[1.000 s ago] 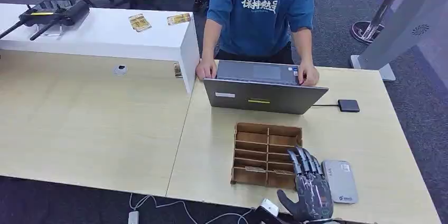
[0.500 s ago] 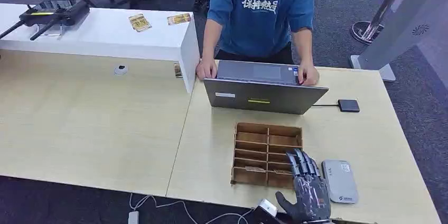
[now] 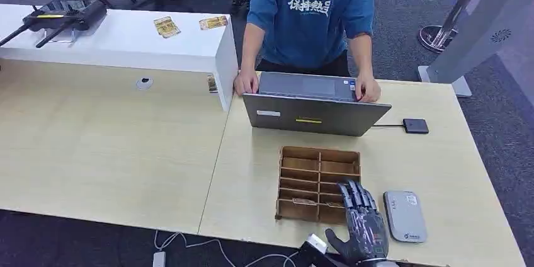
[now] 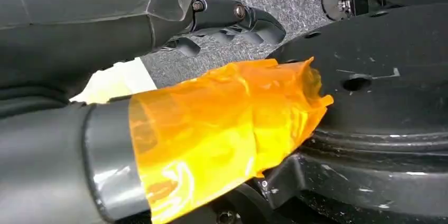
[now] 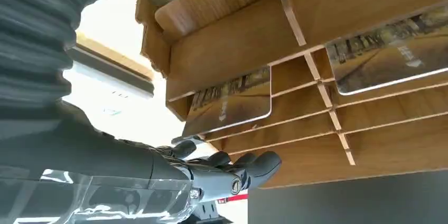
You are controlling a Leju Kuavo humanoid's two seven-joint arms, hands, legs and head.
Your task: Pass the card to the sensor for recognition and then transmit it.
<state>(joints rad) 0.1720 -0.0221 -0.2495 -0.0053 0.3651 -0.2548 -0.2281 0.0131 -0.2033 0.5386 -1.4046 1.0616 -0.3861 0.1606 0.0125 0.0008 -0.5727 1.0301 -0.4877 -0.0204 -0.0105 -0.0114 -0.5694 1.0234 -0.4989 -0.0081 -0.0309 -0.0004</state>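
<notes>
A wooden card rack (image 3: 319,161) stands on the table in front of a laptop. Cards lie in its near slots: one on the left (image 3: 304,202) and one on the right (image 3: 335,204). My right hand (image 3: 363,232) is at the rack's near right corner, fingers stretched over the right slots, holding nothing. The right wrist view shows its fingers (image 5: 248,166) just short of a card (image 5: 232,102), with a second card (image 5: 391,55) in the neighbouring slot. The grey card sensor (image 3: 405,216) lies flat just right of this hand. My left hand (image 4: 105,39) hangs empty, its thumb wrapped in orange tape.
A person in a blue shirt (image 3: 312,9) rests both hands on the grey laptop (image 3: 313,113). A small black box (image 3: 415,126) is wired to the laptop. A white counter (image 3: 126,40) with cards on it stands at the back left. The table's near edge runs under my right wrist.
My right hand has moved down a little, its fingertips still over the rack's near right slots. Nothing else has moved.
</notes>
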